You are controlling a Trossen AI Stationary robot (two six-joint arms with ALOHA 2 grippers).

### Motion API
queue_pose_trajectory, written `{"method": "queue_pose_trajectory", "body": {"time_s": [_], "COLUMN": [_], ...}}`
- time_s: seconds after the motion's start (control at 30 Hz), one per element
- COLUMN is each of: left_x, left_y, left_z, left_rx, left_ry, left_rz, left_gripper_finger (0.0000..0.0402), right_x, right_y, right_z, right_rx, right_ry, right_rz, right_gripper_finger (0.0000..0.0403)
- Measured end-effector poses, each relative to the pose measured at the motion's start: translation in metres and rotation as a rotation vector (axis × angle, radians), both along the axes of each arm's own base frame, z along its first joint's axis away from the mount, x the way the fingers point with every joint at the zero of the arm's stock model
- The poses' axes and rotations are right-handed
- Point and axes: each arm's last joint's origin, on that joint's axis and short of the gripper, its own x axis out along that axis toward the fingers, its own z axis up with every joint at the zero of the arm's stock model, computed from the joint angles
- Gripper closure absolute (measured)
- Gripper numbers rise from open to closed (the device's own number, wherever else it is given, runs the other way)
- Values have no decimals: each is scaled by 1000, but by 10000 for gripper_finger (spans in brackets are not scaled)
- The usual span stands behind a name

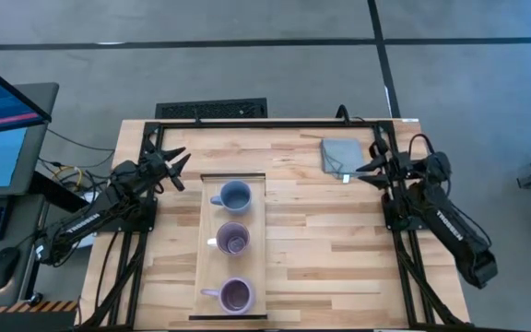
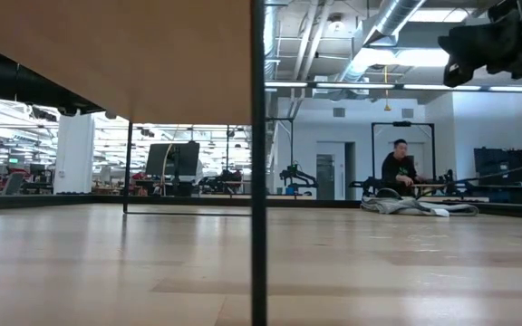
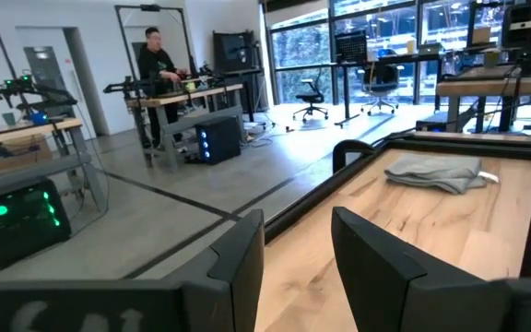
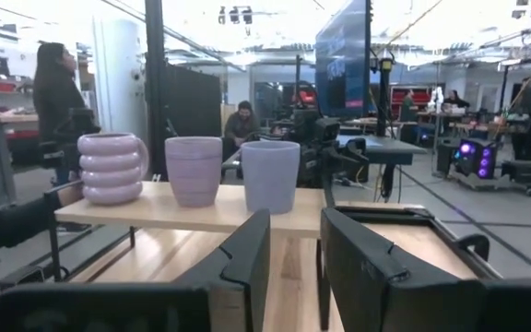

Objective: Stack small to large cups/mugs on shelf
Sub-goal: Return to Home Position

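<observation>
The pale wood shelf stands raised on thin dark legs at the table's middle left. Three mugs stand on it in a row, each on its base: a blue-grey one farthest, a purple one in the middle, and a purple one nearest. They also show in the right wrist view: blue-grey, lavender, ribbed lavender. My left gripper is open and empty left of the shelf's far end. My right gripper is open and empty at the far right.
A grey folded cloth lies at the table's far right, just beside my right gripper. In the low view the shelf's underside and one leg fill the left. Bare tabletop lies between shelf and right arm. People show in the room behind.
</observation>
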Motion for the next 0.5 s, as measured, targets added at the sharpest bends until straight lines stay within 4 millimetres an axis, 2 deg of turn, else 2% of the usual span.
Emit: {"method": "queue_pose_trajectory", "body": {"time_s": [0.23,0.5], "left_x": [0,0], "left_y": [0,0], "left_z": [0,0], "left_rx": [-5,-37], "left_ry": [-4,-26], "left_rz": [0,-6], "left_gripper_finger": [280,280], "right_x": [-6,-3], "right_y": [9,2], "right_z": [-6,-26], "right_rx": [15,105], "right_ry": [-2,98], "right_rz": [-62,-171], "right_gripper_finger": [280,280]}}
